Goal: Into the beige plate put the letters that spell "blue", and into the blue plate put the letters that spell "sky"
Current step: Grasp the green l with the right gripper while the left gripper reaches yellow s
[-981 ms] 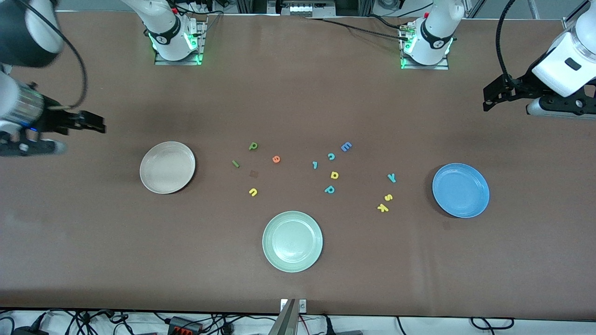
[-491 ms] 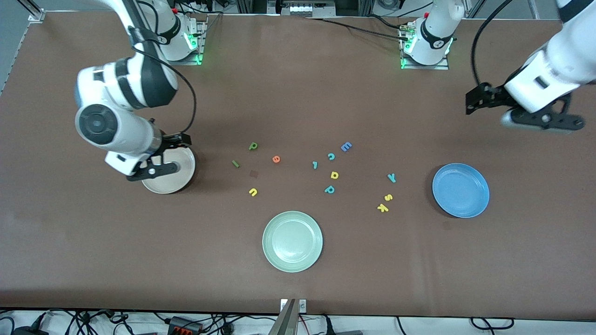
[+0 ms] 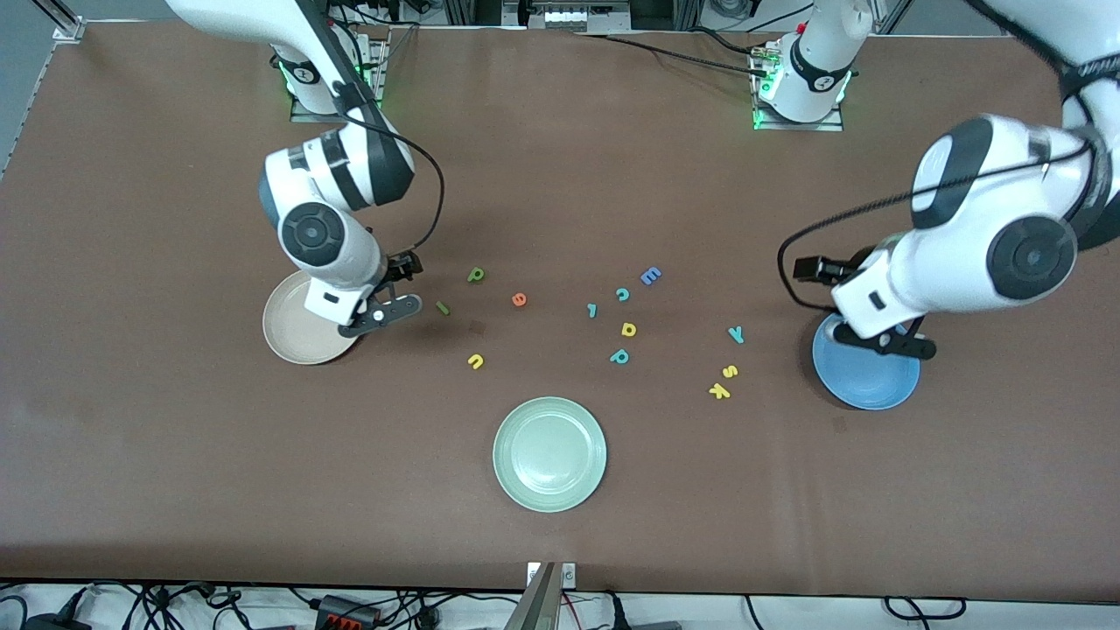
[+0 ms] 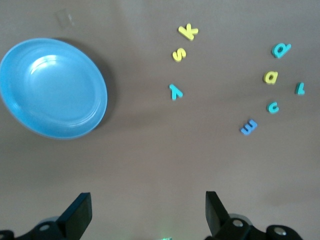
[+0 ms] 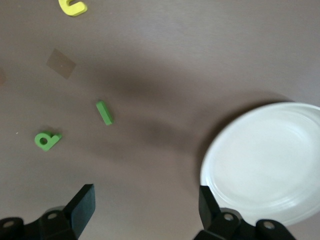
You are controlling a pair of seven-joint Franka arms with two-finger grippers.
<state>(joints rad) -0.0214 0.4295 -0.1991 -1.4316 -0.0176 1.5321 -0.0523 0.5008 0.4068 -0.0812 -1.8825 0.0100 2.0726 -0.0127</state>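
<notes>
The "blue" letters lie apart on the table: olive b (image 3: pixel 475 275) (image 5: pixel 46 140), dark green l (image 3: pixel 443 307) (image 5: pixel 104 112), orange e (image 3: pixel 519 299), yellow u (image 3: pixel 475 360) (image 5: pixel 72 7). The beige plate (image 3: pixel 289 341) (image 5: pixel 270 160) is partly under the right arm. My right gripper (image 3: pixel 404 265) (image 5: pixel 146 197) hangs open over bare table between that plate and the l. Teal y (image 3: pixel 736 333) (image 4: pixel 175 91), yellow s (image 3: pixel 730 371) (image 4: pixel 179 53) and yellow k (image 3: pixel 719 391) (image 4: pixel 188 32) lie beside the blue plate (image 3: pixel 866 381) (image 4: pixel 52 87). My left gripper (image 3: pixel 809 269) (image 4: pixel 146 200) hangs open and empty by that plate's edge.
A mint-green plate (image 3: pixel 549 453) sits nearest the front camera, mid-table. Between the two letter groups lie a blue E (image 3: pixel 651 276), teal c (image 3: pixel 622 294), a teal hooked letter (image 3: pixel 592 310), a yellow d-shape (image 3: pixel 628 329) and a teal p (image 3: pixel 619 356).
Both arms have swung in from the table's ends. The right gripper crossed the beige plate toward the dark green l; the left came in by the blue plate. No letter has moved.
</notes>
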